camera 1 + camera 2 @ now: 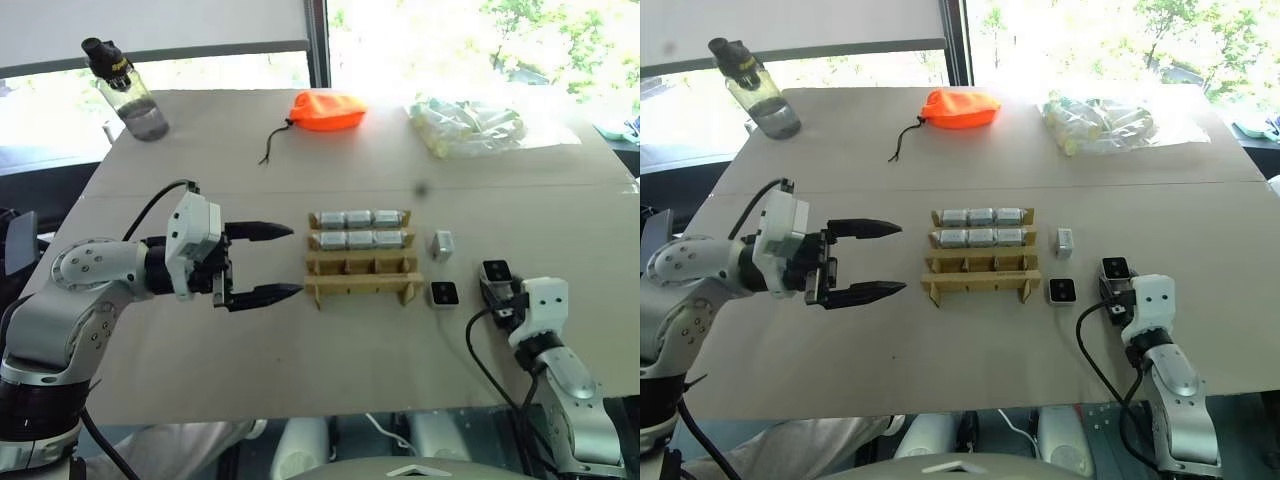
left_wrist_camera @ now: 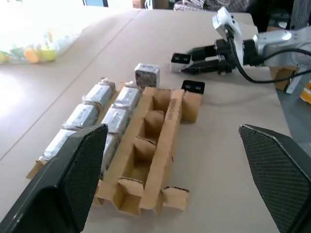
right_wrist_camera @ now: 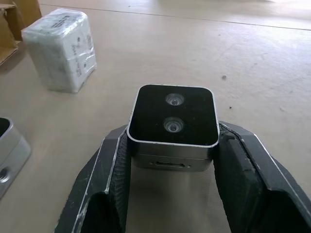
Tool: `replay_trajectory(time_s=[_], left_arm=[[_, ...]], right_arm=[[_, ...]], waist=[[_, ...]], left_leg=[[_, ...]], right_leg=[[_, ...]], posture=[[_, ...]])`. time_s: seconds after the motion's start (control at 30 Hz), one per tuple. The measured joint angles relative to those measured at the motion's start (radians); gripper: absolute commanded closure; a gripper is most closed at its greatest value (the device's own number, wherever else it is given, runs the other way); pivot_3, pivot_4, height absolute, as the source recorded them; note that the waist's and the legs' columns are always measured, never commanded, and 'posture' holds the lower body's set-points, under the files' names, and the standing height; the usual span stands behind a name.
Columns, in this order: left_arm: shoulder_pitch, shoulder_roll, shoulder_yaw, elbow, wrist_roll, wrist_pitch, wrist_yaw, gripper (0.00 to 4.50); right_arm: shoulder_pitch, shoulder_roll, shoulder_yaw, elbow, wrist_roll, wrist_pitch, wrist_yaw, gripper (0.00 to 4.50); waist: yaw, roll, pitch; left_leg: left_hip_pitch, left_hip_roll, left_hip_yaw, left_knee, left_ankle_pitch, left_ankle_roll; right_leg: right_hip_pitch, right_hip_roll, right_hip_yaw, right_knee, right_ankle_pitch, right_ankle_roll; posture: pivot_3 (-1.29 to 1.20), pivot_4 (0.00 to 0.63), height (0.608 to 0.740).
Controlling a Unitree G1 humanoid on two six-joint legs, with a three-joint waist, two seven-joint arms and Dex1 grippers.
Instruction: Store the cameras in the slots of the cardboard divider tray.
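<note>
Two black fingers of the right gripper (image 3: pixel 172 160) pinch a camera (image 3: pixel 173 124) from both sides, lens face up, on the table (image 1: pixel 300 370). Left gripper (image 1: pixel 268 262) hangs wide open, holding nothing, beside the cardboard divider tray (image 1: pixel 360 280). Tray's two far rows are full, its two near rows bare. Two more cameras lie loose between the tray and the right gripper.

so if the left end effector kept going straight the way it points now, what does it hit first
Most likely the cardboard divider tray: the open left end effector points across the table at the tray's near end. Its height above the table is hard to judge, so it might pass over the two empty front rows.
</note>
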Motion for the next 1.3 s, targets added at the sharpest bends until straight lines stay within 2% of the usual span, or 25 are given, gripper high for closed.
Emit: replay_trajectory(time_s=[0.1,0.3,0.43,0.53,0.63,0.7,0.73,0.83,1.17,1.23,1.3], left_arm=[[-0.041,-0.025,-0.004,0.013,-0.009,0.046,0.039,0.00],[-0.140,-0.087,-0.035,0.049,-0.035,0.121,0.098,0.00],[-0.224,-0.118,-0.121,0.129,0.075,0.115,0.169,0.00],[-0.267,-0.156,-0.169,0.175,0.083,0.117,0.135,0.00],[-0.301,-0.176,-0.200,0.194,0.070,0.155,0.093,0.00],[-0.306,-0.182,-0.203,0.195,0.063,0.166,0.080,0.00],[-0.313,-0.182,-0.209,0.199,0.051,0.194,0.057,0.00],[-0.319,-0.183,-0.231,0.198,0.040,0.220,0.032,0.00],[-0.319,-0.177,-0.234,0.199,0.026,0.264,-0.016,0.00],[-0.319,-0.168,-0.236,0.199,0.026,0.265,-0.034,0.41],[-0.319,-0.151,-0.240,0.199,0.029,0.273,-0.053,1.10]], right_arm=[[0.001,-0.051,0.013,-0.009,-0.006,-0.015,0.039,2.65],[-0.085,-0.296,0.097,-0.053,-0.125,-0.169,0.212,2.65],[-0.231,-0.429,0.201,-0.052,-0.228,-0.313,0.335,2.65],[-0.399,-0.491,0.296,-0.018,-0.306,-0.454,0.416,2.65],[-0.550,-0.509,0.367,0.051,-0.375,-0.567,0.459,2.65],[-0.592,-0.509,0.385,0.070,-0.392,-0.608,0.467,2.65],[-0.668,-0.496,0.431,0.120,-0.415,-0.665,0.484,2.65],[-0.732,-0.466,0.474,0.160,-0.437,-0.721,0.488,2.65],[-0.777,-0.411,0.506,0.213,-0.528,-0.793,0.452,2.65],[-0.782,-0.406,0.513,0.214,-0.545,-0.806,0.444,2.65],[-0.794,-0.406,0.519,0.216,-0.556,-0.819,0.439,2.65]], waist=[[-0.001,0.000,0.000],[-0.003,-0.005,0.003],[-0.002,-0.011,0.006],[-0.003,-0.013,0.008],[-0.002,-0.015,0.010],[-0.001,-0.016,0.010],[-0.001,-0.016,0.011],[0.000,-0.016,0.011],[0.000,-0.016,0.012],[0.000,-0.016,0.012],[-0.001,-0.016,0.012]], left_leg=[[0.000,0.000,0.001,0.001,0.000,0.000],[0.003,-0.002,0.003,0.003,0.000,0.000],[0.004,-0.002,0.002,0.004,0.001,-0.001],[0.003,-0.002,0.003,0.006,0.001,-0.001],[0.001,-0.002,0.003,0.008,0.001,-0.001],[-0.001,-0.001,0.002,0.009,0.001,-0.001],[-0.001,-0.001,0.002,0.009,0.001,-0.001],[-0.002,-0.001,0.000,0.010,0.001,-0.001],[-0.004,0.000,-0.002,0.013,0.001,-0.001],[-0.004,0.000,-0.002,0.013,0.001,-0.001],[-0.004,0.000,-0.002,0.013,0.001,-0.001]], right_leg=[[0.000,0.000,0.001,0.001,0.000,0.000],[0.001,0.000,0.003,0.004,-0.002,0.003],[0.001,0.002,0.003,0.006,-0.001,0.003],[0.001,0.002,0.003,0.006,0.000,0.000],[0.000,0.001,0.003,0.006,0.000,0.000],[0.000,0.001,0.002,0.006,0.000,0.000],[0.000,0.001,0.001,0.006,0.000,0.000],[0.000,0.000,0.000,0.006,0.000,0.000],[0.000,-0.001,-0.002,0.007,0.000,0.000],[0.000,-0.001,-0.002,0.007,0.000,0.000],[0.000,-0.001,-0.002,0.007,0.000,0.000]], posture=[[0.00,0.150,0.740],[0.00,0.150,0.740],[0.00,0.150,0.740],[0.00,0.150,0.740],[0.00,0.150,0.740],[0.00,0.150,0.740],[0.00,0.150,0.740],[0.00,0.150,0.740],[0.00,0.150,0.740],[0.00,0.150,0.740],[0.00,0.150,0.740]])
